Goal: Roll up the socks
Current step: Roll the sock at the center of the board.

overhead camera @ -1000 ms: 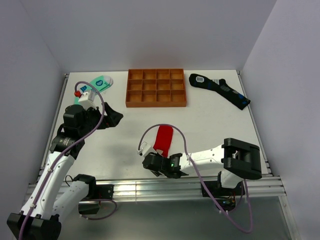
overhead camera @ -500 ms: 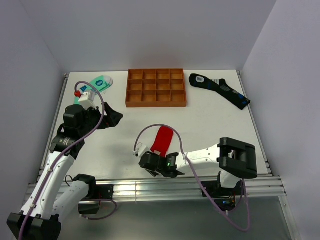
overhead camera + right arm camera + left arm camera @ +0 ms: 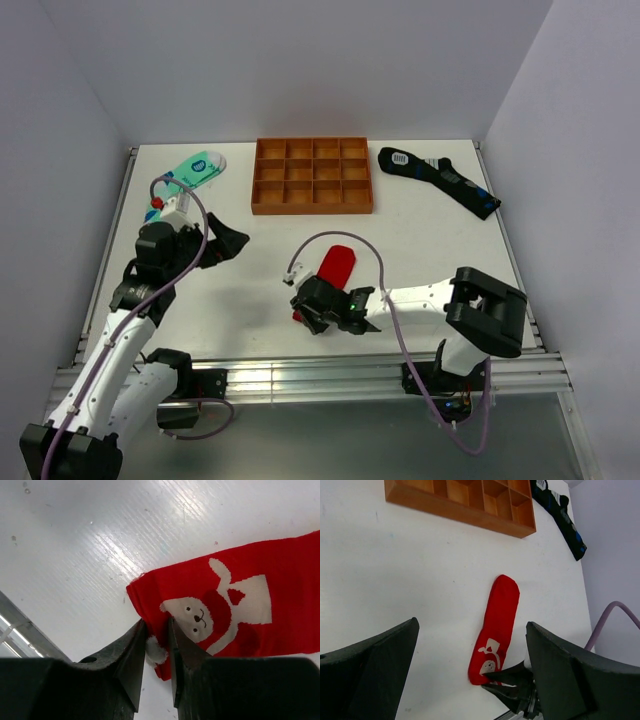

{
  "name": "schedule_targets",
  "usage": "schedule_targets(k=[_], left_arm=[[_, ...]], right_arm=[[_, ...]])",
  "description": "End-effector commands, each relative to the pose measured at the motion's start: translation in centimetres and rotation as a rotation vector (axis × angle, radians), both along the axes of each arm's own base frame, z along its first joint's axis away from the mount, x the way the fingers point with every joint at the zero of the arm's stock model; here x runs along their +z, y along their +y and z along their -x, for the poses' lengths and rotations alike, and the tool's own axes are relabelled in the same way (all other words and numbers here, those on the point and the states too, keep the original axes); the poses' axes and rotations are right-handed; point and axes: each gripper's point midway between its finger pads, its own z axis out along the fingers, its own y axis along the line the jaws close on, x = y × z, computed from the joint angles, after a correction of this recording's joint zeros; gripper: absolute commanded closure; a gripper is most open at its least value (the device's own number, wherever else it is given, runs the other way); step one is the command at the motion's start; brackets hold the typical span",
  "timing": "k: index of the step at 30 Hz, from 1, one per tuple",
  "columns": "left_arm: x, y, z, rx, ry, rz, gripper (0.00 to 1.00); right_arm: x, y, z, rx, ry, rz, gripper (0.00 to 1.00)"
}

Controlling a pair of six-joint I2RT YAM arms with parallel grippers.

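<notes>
The white table point(image 3: 430, 250) fills the top view. The left arm point(image 3: 120, 325) rises along its left side, and the right arm point(image 3: 430, 297) lies low along the near edge, reaching left. A wooden tray point(image 3: 312, 177) of twelve compartments sits at the far middle. The black sock point(image 3: 440, 180) with blue patches lies flat at the far right, near the tray, slanting toward the right edge. The mint sock point(image 3: 198, 166) lies at the far left, partly behind the left arm's wrist. The red sock point(image 3: 337, 265) lies flat near the table's middle, in front of the tray and well apart from it, rounded toe pointing away, a white figure on its near end. The left gripper point(image 3: 232, 243) hangs above bare table left of the red sock, jaws spread wide with nothing between them. The right gripper point(image 3: 156, 625) is at the red sock's near end, jaws drawn close, pinching the cuff edge and a small white tuft
</notes>
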Motion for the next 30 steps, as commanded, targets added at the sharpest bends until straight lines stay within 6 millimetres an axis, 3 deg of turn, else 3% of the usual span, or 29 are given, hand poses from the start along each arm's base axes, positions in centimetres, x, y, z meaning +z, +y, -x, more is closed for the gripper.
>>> schedule_targets(k=[1,2,4,5,6,11,15,18,20,21,23,26,30], left_arm=[[-0.6,-0.9,0.2,0.031,0.001,0.15,0.06],[0.0,-1.2,0.3,0.025,-0.036,0.173,0.09],[-1.2,-1.7,0.7,0.03,-0.026,0.198,0.1],[-1.4,-1.9,0.8,0.026,-0.032,0.203,0.11],[-0.7,-2.2,0.7,0.016,-0.071,0.223,0.12],[-2.8,-3.4,1.4,-0.017,-0.058,0.245,0.16],[-4.8,-4.4,2.0,-0.053,-0.044,0.248,0.23],[-7.2,-5.0,2.8,-0.069,-0.039,0.217,0.29],[-7.2,-5.7,3.3,-0.087,-0.085,0.22,0.31],[-8.7,-5.8,3.8,-0.094,-0.072,0.211,0.31],[-8.5,-6.5,4.3,-0.126,-0.114,0.242,0.33],[-10.3,-7.0,5.1,-0.151,-0.096,0.24,0.36],[-10.9,-8.0,4.9,-0.161,-0.098,0.187,0.41]], right_arm=[[1.4,1.2,0.3,0.0,0.067,-0.138,0.69],[1.4,0.9,-0.3,-0.023,0.073,-0.153,0.7],[1.9,1.3,0.5,0.005,0.143,-0.229,0.7],[2.0,1.0,0.0,-0.01,0.162,-0.255,0.7],[2.1,0.8,0.2,-0.015,0.187,-0.28,0.7],[4.0,1.1,0.4,0.019,0.298,-0.438,0.7],[4.7,1.1,-0.6,-0.033,0.367,-0.488,0.7],[4.5,0.7,-1.5,-0.099,0.432,-0.496,0.7],[4.1,0.6,-1.7,-0.135,0.48,-0.502,0.71],[3.8,0.3,-1.7,-0.15,0.495,-0.496,0.71],[3.0,-0.2,-1.9,-0.191,0.521,-0.484,0.71],[1.8,-0.9,-1.9,-0.235,0.574,-0.481,0.71],[0.6,-1.5,-1.7,-0.287,0.617,-0.486,0.74]])
